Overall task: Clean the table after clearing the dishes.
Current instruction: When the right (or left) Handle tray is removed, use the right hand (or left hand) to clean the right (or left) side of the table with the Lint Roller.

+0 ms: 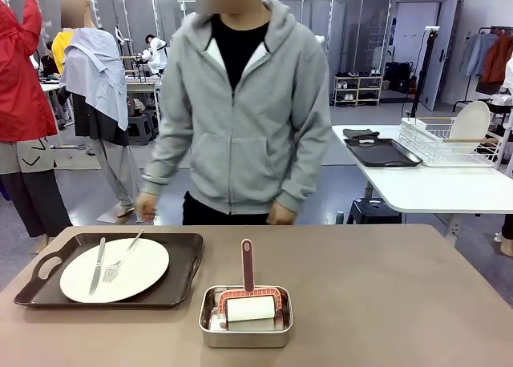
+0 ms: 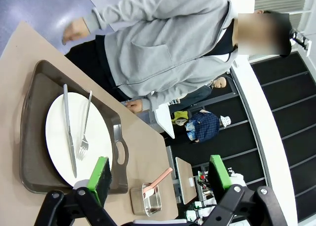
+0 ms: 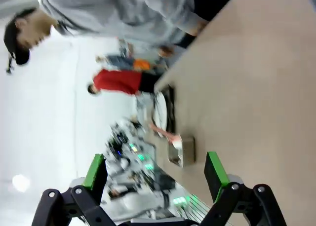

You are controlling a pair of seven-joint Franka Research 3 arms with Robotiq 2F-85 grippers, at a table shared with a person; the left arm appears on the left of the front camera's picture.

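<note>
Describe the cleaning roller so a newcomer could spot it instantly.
On the taupe table, right of the dark tray holding the white plate, sits a small steel pan near the robot's edge. The roller lies inside it: a white drum in a red frame with a handle pointing toward the person, unlike the silver knife and fork.

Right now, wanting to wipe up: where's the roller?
Front view: the roller lies in the steel pan, near middle of the table, right of the tray.

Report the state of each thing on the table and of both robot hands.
tray, flat on table, carrying plate
plate, no food
knife and fork, lying on plate
pan, holding roller
left hand, open, empty
right hand, open, empty
</note>
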